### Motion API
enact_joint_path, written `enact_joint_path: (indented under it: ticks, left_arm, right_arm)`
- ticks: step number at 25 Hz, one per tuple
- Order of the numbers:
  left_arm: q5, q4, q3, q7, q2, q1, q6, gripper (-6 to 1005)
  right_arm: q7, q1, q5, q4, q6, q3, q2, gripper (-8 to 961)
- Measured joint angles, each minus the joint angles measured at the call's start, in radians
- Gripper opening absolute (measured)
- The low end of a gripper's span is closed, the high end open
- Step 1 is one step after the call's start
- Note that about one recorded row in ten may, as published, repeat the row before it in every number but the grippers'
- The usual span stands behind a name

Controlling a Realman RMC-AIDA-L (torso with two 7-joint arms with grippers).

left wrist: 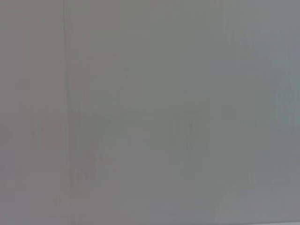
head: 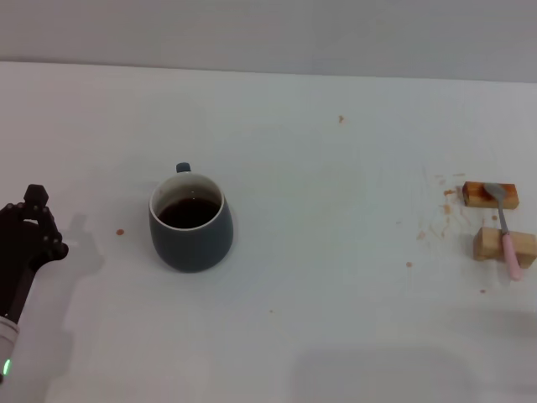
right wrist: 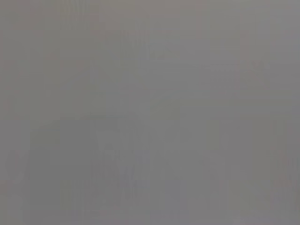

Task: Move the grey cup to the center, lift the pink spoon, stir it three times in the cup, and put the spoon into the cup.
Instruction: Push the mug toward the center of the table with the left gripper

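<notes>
The left gripper (head: pixel 33 220) sits low at the table's left edge, black, reaching in from the near-left corner with its tip toward the far side. It is well apart from the cup and touches nothing; whether its fingers are parted or closed I cannot tell. The right gripper does not show in any view, and both wrist views give only a flat grey field with nothing to make out.

The white table (head: pixel 336 319) fills the head view, its far edge running straight across the top. A few small brown specks lie on it, thickest toward the right edge.

The grey cup (head: pixel 190 222) stands upright, left of the table's middle and roughly midway between the near and far edges. Its loop handle points toward the far edge, just showing behind the rim. Dark brown liquid sits inside the pale interior.

Two tan wooden blocks (head: pixel 490 195) lie close to the right edge, one farther and one nearer, with a gap between them.

The pink spoon (head: pixel 505 223) rests bridged across both blocks. Its long axis runs from far to near, slightly slanted toward the right edge at the near end. The grey metal bowl lies on the farther block, pointing to the far side; the pale pink handle crosses the nearer block and overhangs toward the near edge.
</notes>
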Motion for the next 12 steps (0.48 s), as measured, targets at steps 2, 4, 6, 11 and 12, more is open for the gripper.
enact_joint_path:
  ticks: [2,4,6,11,12]
  left_arm:
    - [0.0,0.0,0.0,0.0,0.0,0.0,0.0,-2]
    - [-0.001,0.0,0.0,0.001,0.0,-0.001,0.0,-2]
    - [-0.001,0.0,0.0,0.001,0.0,-0.001,0.0,-2]
    - [0.0,0.0,0.0,0.002,0.0,-0.001,-0.001,-2]
    - [0.0,0.0,0.0,0.003,0.0,0.0,-0.001,-2]
  right_arm:
    - [0.0,0.0,0.0,0.0,0.0,0.0,0.0,752]
    - [0.0,0.0,0.0,0.0,0.0,0.0,0.0,752]
    - [0.0,0.0,0.0,0.0,0.001,0.0,0.0,752]
    - [0.0,0.001,0.0,0.0,0.004,0.0,0.0,752]
    - [0.0,0.002,0.0,0.0,0.004,0.0,0.0,752]
